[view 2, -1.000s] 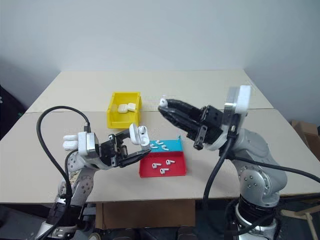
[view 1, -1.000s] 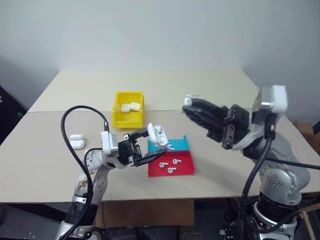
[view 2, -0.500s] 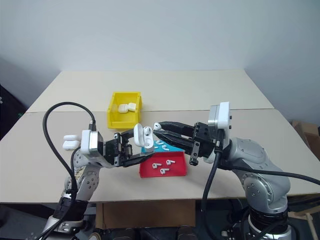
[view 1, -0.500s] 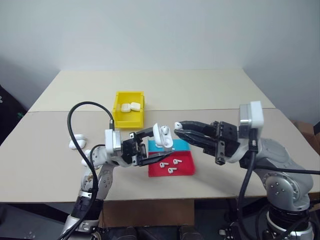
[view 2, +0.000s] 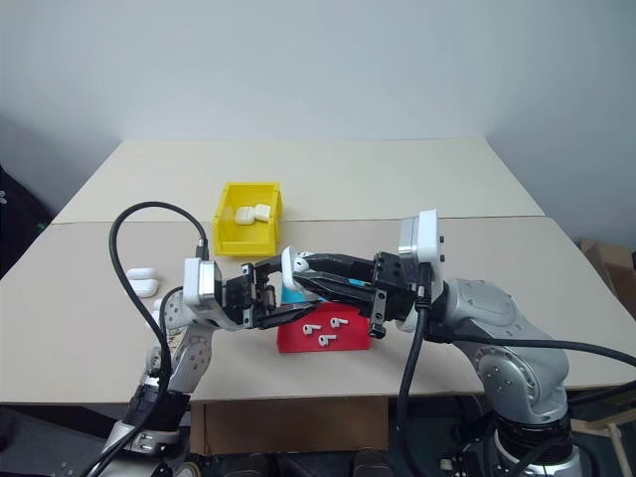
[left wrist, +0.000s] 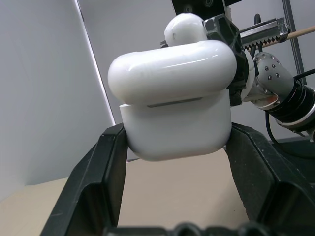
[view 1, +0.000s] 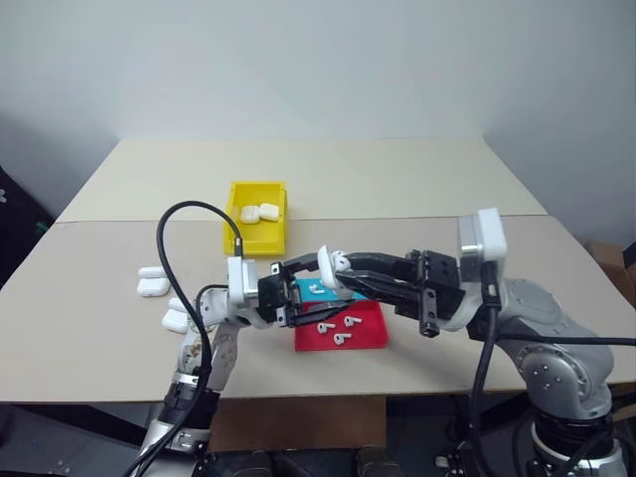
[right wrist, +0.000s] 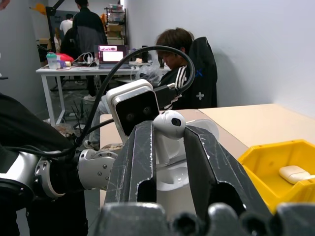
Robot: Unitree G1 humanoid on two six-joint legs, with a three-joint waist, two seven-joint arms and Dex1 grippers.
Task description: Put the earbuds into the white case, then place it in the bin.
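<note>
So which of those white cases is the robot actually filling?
Look above the teal tray in front of the yellow bin. The case there is clamped in the left hand; unlike the others, it is held off the table.

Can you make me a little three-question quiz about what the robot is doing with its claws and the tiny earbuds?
1. True or false: the left claw is empty.
2. What is pinched in the right claw?
A. a red tray
B. an earbud
C. a cable
3. Fill in: some of the white cases lying away from the claws sit inside the ____ bin.

Key
1. False. It is shut on the white case, lid ajar.
2. B. The earbud is held between its fingers, right over the case.
3. Yellow. Cases lie in the bin. Loose earbuds lie on the red tray and the teal tray.
</note>
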